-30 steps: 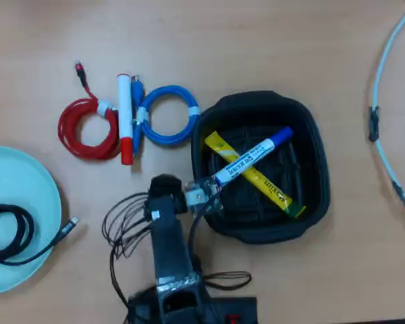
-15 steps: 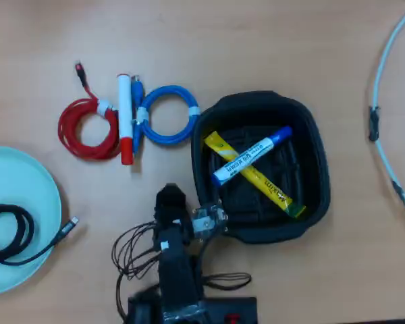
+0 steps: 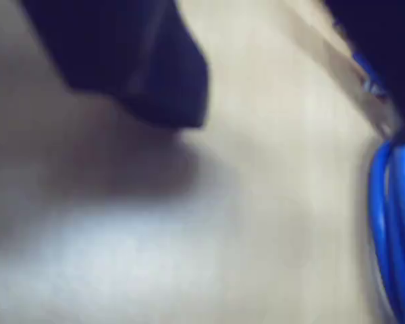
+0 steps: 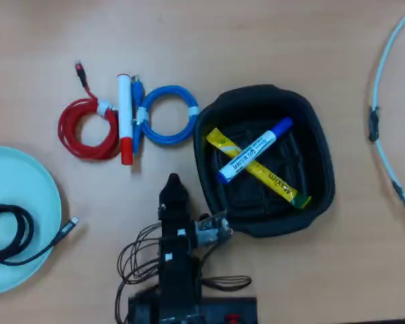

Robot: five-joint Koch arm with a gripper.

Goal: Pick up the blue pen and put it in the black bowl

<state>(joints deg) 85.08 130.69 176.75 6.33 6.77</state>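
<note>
In the overhead view the blue pen (image 4: pixel 252 151) lies slanted inside the black bowl (image 4: pixel 318 156), resting across a yellow stick packet (image 4: pixel 278 182). Its blue cap points to the upper right. My gripper (image 4: pixel 172 182) is outside the bowl, just left of its lower-left corner, pointing up the picture over bare table and holding nothing. Only one narrow dark tip shows there. The blurred wrist view has one dark finger (image 3: pixel 135 74) at the upper left over pale table; the pen and bowl cannot be made out in it.
A blue cable coil (image 4: pixel 165 115) (image 3: pixel 395 223), a white marker with red cap (image 4: pixel 125 121) and a red cable coil (image 4: pixel 88 128) lie above the gripper. A pale teal plate (image 4: pixel 37 196) holding a black cable is at the left. A light blue cable (image 4: pixel 385 108) curves along the right edge.
The arm has pulled back from the bowl's left rim toward the bottom edge and its tip now points up. The bowl shifted slightly. The pen stays in the bowl.
</note>
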